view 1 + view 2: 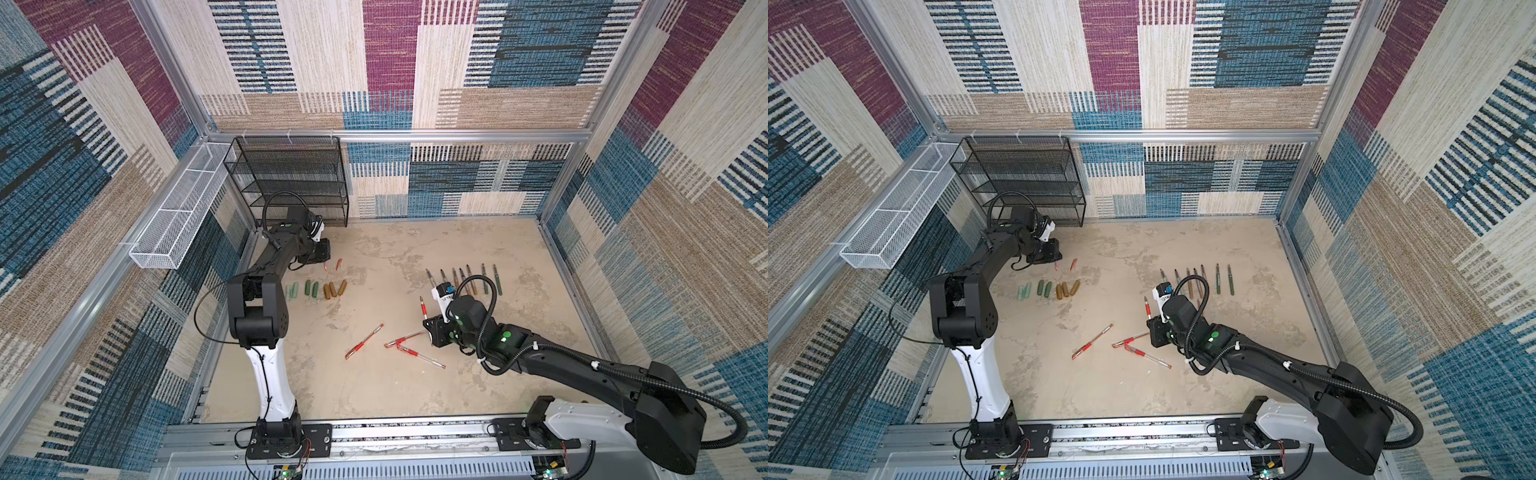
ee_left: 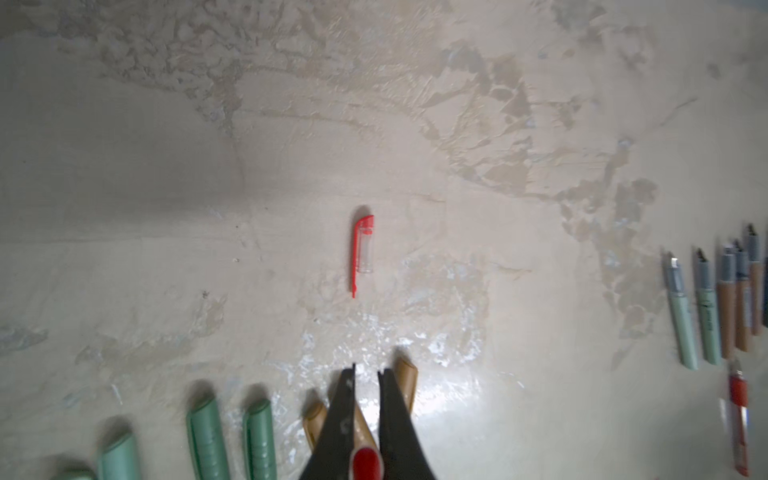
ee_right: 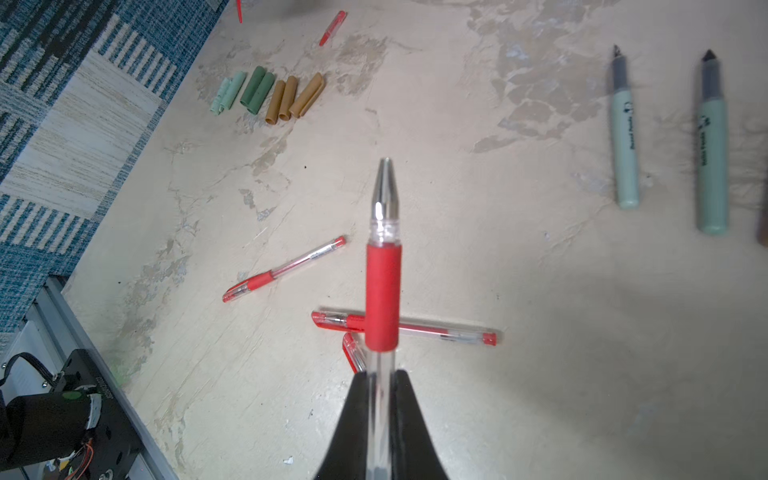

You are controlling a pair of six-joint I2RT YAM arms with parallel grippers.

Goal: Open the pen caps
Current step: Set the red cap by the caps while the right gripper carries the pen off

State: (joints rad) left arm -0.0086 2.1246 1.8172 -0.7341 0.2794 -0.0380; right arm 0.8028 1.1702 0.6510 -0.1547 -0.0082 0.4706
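Observation:
My right gripper (image 3: 380,374) is shut on the clear barrel of a red gel pen (image 3: 383,291) whose bare silver tip points away from it; in a top view the pen (image 1: 422,305) stands up from that gripper (image 1: 427,322). At the back left my left gripper (image 2: 366,370) is shut on a small red pen cap (image 2: 365,461), well above the table (image 1: 325,267). Another red cap (image 2: 361,249) lies loose beside it (image 1: 338,264). Below it lies a row of pen caps: mint (image 1: 291,291), dark green (image 1: 311,288) and golden brown (image 1: 334,289).
Three capped red pens (image 1: 365,340) (image 1: 405,338) (image 1: 419,355) lie mid-table, two of them crossing under my right gripper. Several uncapped marker barrels (image 1: 465,278) lie in a row at the back right. A black mesh rack (image 1: 291,178) and a white mesh basket (image 1: 174,224) are at the back left.

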